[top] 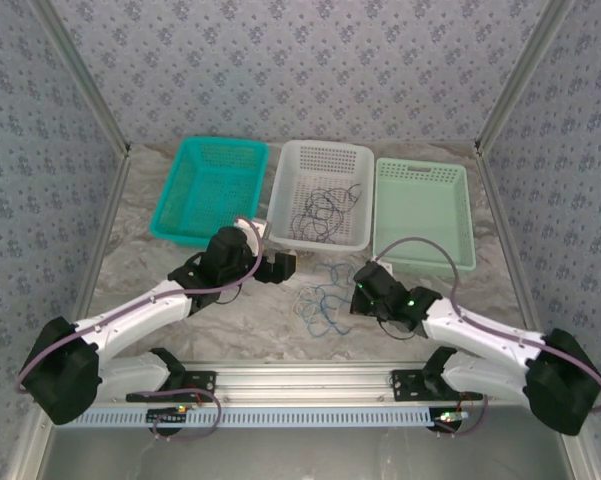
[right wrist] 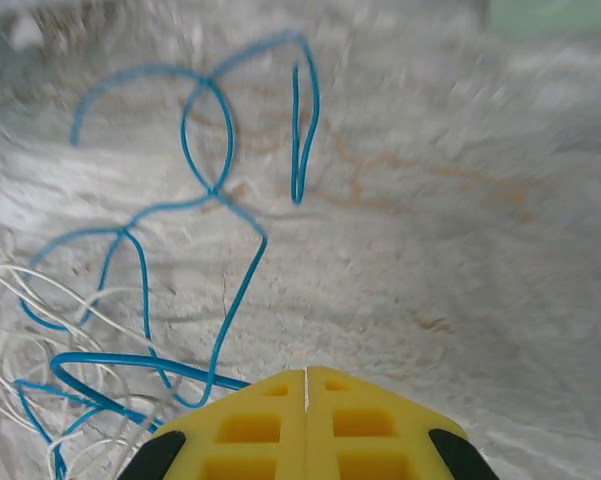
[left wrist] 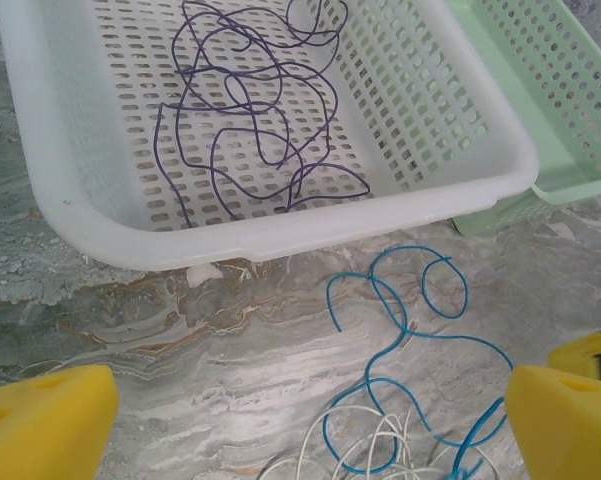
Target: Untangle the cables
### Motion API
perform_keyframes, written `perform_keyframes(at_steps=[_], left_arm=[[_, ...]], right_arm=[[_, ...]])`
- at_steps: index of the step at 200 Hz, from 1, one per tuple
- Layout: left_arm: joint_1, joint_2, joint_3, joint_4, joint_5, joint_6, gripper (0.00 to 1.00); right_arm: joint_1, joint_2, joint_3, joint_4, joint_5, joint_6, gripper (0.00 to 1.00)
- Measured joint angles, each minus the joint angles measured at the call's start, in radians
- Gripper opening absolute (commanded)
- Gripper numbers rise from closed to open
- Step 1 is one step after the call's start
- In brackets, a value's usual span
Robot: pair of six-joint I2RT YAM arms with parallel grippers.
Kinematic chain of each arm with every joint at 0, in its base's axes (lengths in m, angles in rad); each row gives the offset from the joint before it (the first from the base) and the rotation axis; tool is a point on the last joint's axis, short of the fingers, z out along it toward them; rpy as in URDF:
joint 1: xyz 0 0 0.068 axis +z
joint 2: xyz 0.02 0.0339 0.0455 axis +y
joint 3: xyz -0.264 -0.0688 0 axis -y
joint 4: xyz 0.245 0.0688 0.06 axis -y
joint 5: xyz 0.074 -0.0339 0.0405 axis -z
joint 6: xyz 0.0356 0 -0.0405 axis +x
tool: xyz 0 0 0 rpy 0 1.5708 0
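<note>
A tangle of blue cable (top: 322, 300) and pale whitish cable (left wrist: 320, 425) lies on the marble table between the arms. Dark purple cables (left wrist: 250, 130) lie looped inside the white basket (left wrist: 280, 235). My left gripper (left wrist: 305, 425) hangs wide open above the table just in front of that basket, with nothing between its yellow fingers (left wrist: 45, 420). My right gripper (right wrist: 306, 378) is shut at the right edge of the tangle. A thick-looking strand of the blue cable (right wrist: 130, 362) runs in under its left finger; the rest (right wrist: 215, 190) trails away over the table beside white loops (right wrist: 10, 320).
Three baskets stand in a row at the back: teal (top: 210, 190), white (top: 280, 190) and pale green (top: 425, 215). The green basket's corner (left wrist: 570, 110) touches the white one. Aluminium frame posts and patterned walls close in the sides.
</note>
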Motion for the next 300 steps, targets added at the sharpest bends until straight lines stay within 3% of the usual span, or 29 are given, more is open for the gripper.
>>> perform_keyframes(at_steps=[63, 126, 173, 215, 243, 280, 288, 300], left_arm=[[-0.072, 0.045, -0.015, 0.113, 0.085, 0.008, 0.95], [-0.163, 0.202, -0.015, 0.223, 0.159, 0.03, 0.82], [-0.178, 0.262, -0.015, 0.277, 0.158, 0.03, 0.81], [-0.18, 0.31, 0.016, 0.316, 0.155, 0.025, 0.72], [-0.183, 0.368, 0.051, 0.336, 0.155, 0.021, 0.58], [-0.183, 0.39, 0.067, 0.343, 0.152, 0.023, 0.16], [-0.183, 0.39, 0.071, 0.341, 0.146, 0.017, 0.11], [-0.183, 0.389, 0.076, 0.333, 0.14, 0.027, 0.07]], right_arm=[[0.001, -0.216, -0.033, 0.039, 0.145, 0.001, 0.0], [0.001, -0.212, -0.068, 0.179, 0.158, 0.018, 0.0], [0.001, -0.201, -0.133, 0.269, 0.153, 0.066, 0.0], [0.001, -0.198, -0.145, 0.337, 0.134, 0.092, 0.0], [0.001, -0.183, -0.158, 0.379, 0.115, 0.106, 0.0], [0.001, -0.178, -0.173, 0.398, 0.101, 0.117, 0.0], [0.001, -0.178, -0.176, 0.397, 0.101, 0.12, 0.1], [0.001, -0.178, -0.176, 0.388, 0.102, 0.124, 0.36]])
